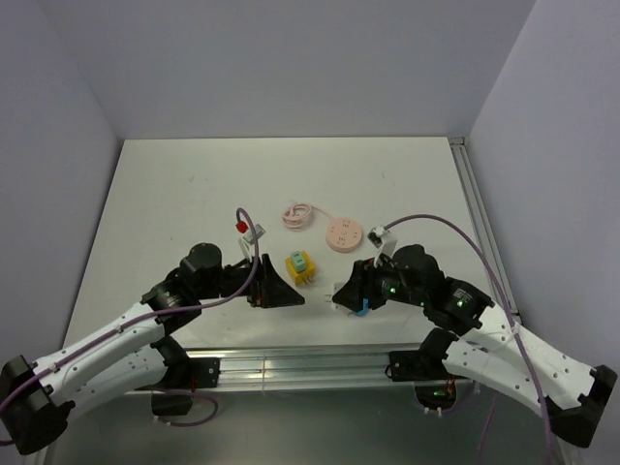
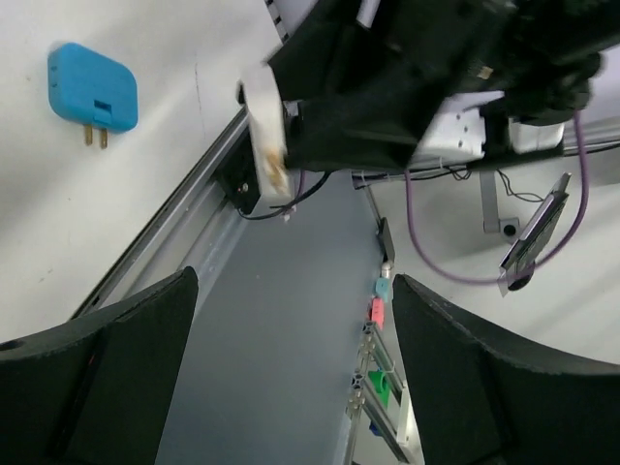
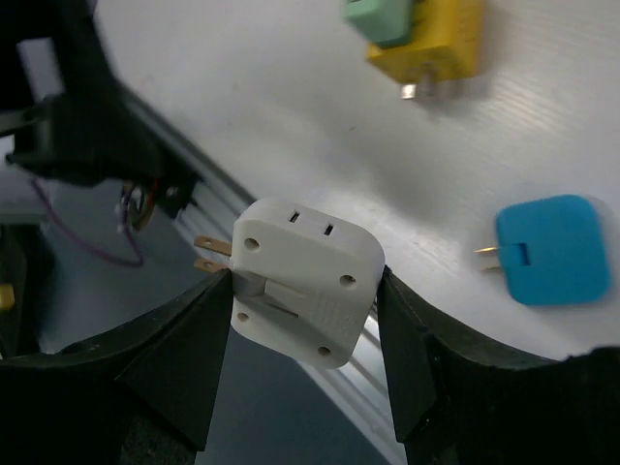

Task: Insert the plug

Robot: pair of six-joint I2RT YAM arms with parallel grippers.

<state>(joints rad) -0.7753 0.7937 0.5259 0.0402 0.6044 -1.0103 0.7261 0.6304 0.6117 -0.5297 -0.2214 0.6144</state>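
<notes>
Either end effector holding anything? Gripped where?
Right end effector grips the white adapter by its two opposite sides, prongs exposed. Left end effector is open, holding nothing.

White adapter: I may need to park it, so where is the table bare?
Bare: the far half of the table beyond the pink cable and pink disc. Crowded: the near middle, around the yellow plug and blue plug.

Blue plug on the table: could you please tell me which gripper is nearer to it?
Right. The right gripper, holding the white adapter, hovers close beside the blue plug; the left gripper, open, faces it from farther off.
</notes>
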